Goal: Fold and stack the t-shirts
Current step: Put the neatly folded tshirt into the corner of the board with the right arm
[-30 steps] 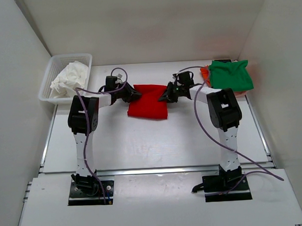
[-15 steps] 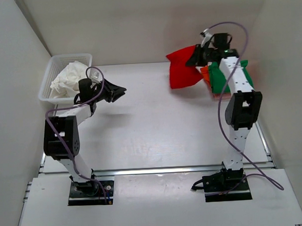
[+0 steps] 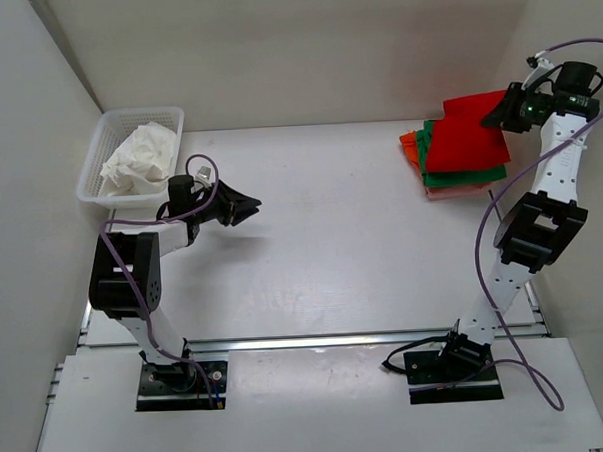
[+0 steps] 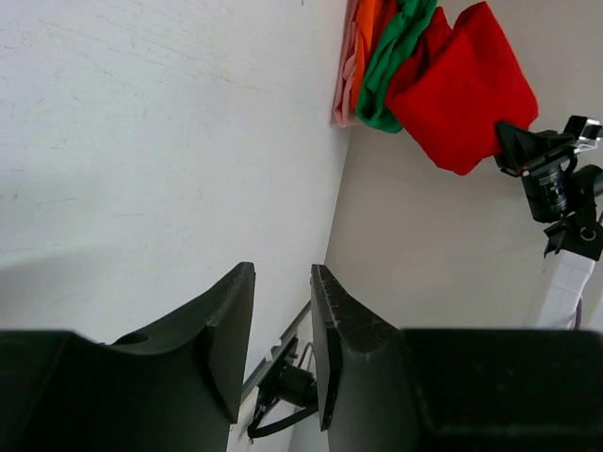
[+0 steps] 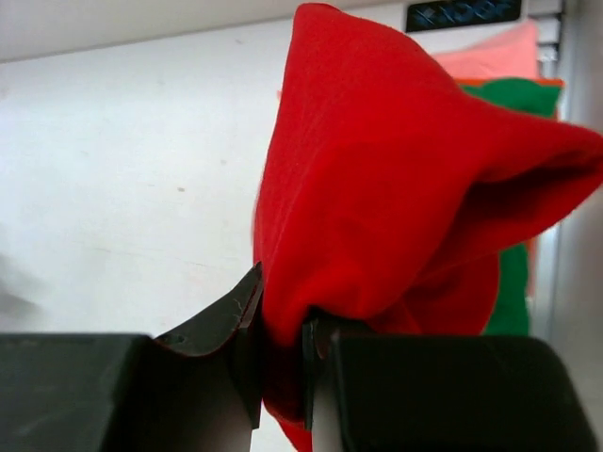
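Note:
My right gripper (image 3: 504,117) is shut on a corner of the folded red t-shirt (image 3: 466,134) and holds it over the stack at the far right. The stack shows a green t-shirt (image 3: 464,176), an orange one (image 3: 409,147) and a pale pink edge (image 3: 450,191). In the right wrist view the red t-shirt (image 5: 396,179) bunches between my fingers (image 5: 240,320), with green (image 5: 513,94) and pink (image 5: 495,55) behind. My left gripper (image 3: 249,204) is open and empty above the table at left. Its view shows the red t-shirt (image 4: 466,94) and the stack (image 4: 377,56) far off.
A white basket (image 3: 98,160) with crumpled white cloth (image 3: 138,158) stands at the far left corner. White walls enclose the table on three sides; the right wall is close behind the stack. A metal rail (image 3: 316,338) runs along the near edge.
My right arm has swung right carrying the red t-shirt from the table's middle to above the stack. My left gripper rose and drew back to the left.

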`<state>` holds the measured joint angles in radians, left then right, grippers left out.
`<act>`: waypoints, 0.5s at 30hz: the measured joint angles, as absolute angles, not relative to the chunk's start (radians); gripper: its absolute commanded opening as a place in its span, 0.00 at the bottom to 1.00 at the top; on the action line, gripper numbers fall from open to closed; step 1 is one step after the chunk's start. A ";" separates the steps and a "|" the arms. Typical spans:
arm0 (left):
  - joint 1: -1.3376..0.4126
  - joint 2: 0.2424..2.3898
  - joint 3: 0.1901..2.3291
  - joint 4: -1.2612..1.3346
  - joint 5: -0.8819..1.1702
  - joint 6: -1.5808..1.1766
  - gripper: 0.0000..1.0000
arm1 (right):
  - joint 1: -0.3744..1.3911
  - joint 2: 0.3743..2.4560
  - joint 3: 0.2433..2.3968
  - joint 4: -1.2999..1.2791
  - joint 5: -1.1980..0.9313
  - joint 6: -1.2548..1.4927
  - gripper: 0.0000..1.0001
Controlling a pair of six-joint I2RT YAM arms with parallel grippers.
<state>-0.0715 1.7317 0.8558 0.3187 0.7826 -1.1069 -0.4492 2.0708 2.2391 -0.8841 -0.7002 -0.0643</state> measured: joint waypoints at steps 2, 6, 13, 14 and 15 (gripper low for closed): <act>-0.072 1.732 0.856 0.316 0.783 -1.104 0.41 | -0.455 2.091 2.242 -0.896 -0.672 -0.089 0.00; -0.073 1.732 0.856 0.314 0.783 -1.100 0.41 | -0.432 2.161 2.257 -0.909 -0.587 -0.146 0.00; -0.090 1.740 0.856 0.319 0.783 -1.100 0.41 | -0.338 2.268 2.271 -0.861 -0.325 -0.234 0.00; -0.093 1.744 0.856 0.319 0.783 -1.100 0.41 | -0.327 2.270 2.262 -0.835 -0.292 -0.241 0.00; -0.094 1.747 0.856 0.319 0.782 -1.100 0.41 | -0.316 2.270 2.248 -0.804 -0.262 -0.248 0.00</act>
